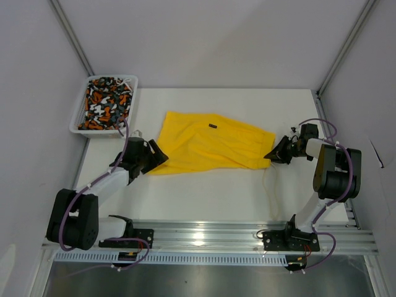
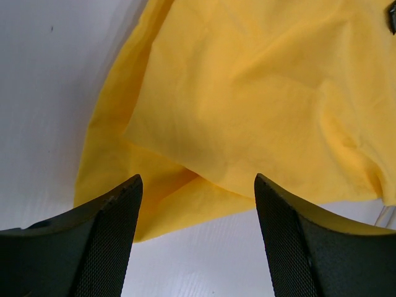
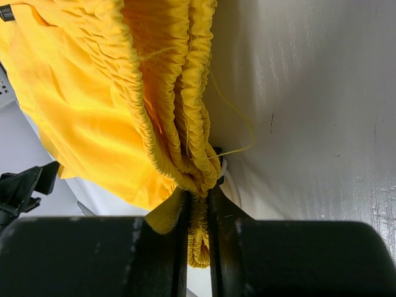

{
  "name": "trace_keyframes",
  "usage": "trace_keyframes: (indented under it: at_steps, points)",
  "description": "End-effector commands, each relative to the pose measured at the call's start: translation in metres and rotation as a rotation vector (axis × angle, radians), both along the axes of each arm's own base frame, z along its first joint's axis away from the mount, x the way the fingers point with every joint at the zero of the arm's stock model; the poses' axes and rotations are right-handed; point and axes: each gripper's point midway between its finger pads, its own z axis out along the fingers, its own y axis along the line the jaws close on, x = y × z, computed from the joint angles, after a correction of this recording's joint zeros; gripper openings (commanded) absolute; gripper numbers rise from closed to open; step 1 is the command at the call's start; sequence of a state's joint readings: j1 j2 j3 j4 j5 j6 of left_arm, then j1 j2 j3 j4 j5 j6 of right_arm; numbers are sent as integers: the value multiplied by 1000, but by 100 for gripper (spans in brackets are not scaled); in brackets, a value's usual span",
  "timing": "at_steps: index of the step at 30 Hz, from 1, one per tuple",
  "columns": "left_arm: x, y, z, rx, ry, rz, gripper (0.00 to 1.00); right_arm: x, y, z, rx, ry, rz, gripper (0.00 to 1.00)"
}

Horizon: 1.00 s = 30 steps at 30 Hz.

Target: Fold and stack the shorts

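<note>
The yellow shorts (image 1: 207, 143) lie spread across the middle of the white table (image 1: 210, 192). My right gripper (image 1: 273, 153) is shut on their gathered elastic waistband (image 3: 195, 161) at the right end, the fabric bunched between the fingers. My left gripper (image 1: 156, 156) stands open at the shorts' left lower corner (image 2: 154, 210), its two fingers apart over the yellow hem and nothing held between. The patterned shorts (image 1: 106, 102) sit crumpled in the white basket (image 1: 80, 120) at the back left.
A pale drawstring (image 1: 267, 179) trails from the waistband toward the near edge on the right. A small black tag (image 1: 213, 126) shows on the yellow fabric. Grey walls close in both sides, and a metal rail (image 1: 204, 238) runs along the near edge.
</note>
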<state>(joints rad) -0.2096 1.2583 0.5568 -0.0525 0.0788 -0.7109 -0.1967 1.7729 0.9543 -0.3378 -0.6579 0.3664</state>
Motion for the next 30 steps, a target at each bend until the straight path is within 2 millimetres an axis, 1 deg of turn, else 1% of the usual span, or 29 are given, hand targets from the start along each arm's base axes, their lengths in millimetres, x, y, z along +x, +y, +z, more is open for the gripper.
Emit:
trace_keyframes:
  at_steps: [1,3,4,7,10,13,14,16,17,18,19,20,22,23,24,26,27,28,30]
  points:
    - [4,8,-7,-29,30,85,75,8,-9,-2,-33,-24,-22,14]
    - [5,11,-10,-25,37,94,75,8,-8,-3,-31,-23,-21,14]
    - [6,13,-15,-21,50,99,75,7,-8,-3,-31,-22,-21,14]
    - [12,15,-18,-16,50,105,74,7,-7,-3,-25,-21,-23,14]
    - [20,19,-21,5,54,124,71,7,-7,-1,-26,-26,-23,15]
    - [24,21,-26,11,64,142,66,6,-7,-1,-24,-28,-21,14]
    - [29,20,-24,5,50,144,61,6,-7,-1,-27,-29,-23,15]
    - [32,21,-28,7,57,152,54,6,-7,-1,-25,-29,-22,15]
    - [33,21,-27,9,52,154,45,5,-7,-1,-25,-28,-22,15]
    - [34,21,-27,7,49,155,40,5,-7,-1,-24,-28,-21,15]
    - [35,27,-27,29,42,178,34,5,-7,-1,-24,-28,-21,15]
    - [36,32,-27,46,38,195,26,5,-7,-1,-27,-28,-21,15]
    - [37,36,-23,60,27,206,17,5,-7,-1,-29,-28,-22,14]
    - [37,39,-23,69,27,216,11,4,-7,-2,-28,-26,-22,14]
    - [38,40,-21,73,23,214,10,4,-7,-1,-28,-26,-23,14]
    - [39,42,-18,74,20,216,10,4,-7,-2,-27,-27,-21,14]
    - [43,43,-14,73,10,215,13,4,-7,-1,-26,-29,-21,14]
    - [39,43,-15,81,32,210,23,4,-7,-1,-26,-29,-21,14]
    - [39,42,-13,82,30,196,36,4,-7,-2,-25,-28,-22,13]
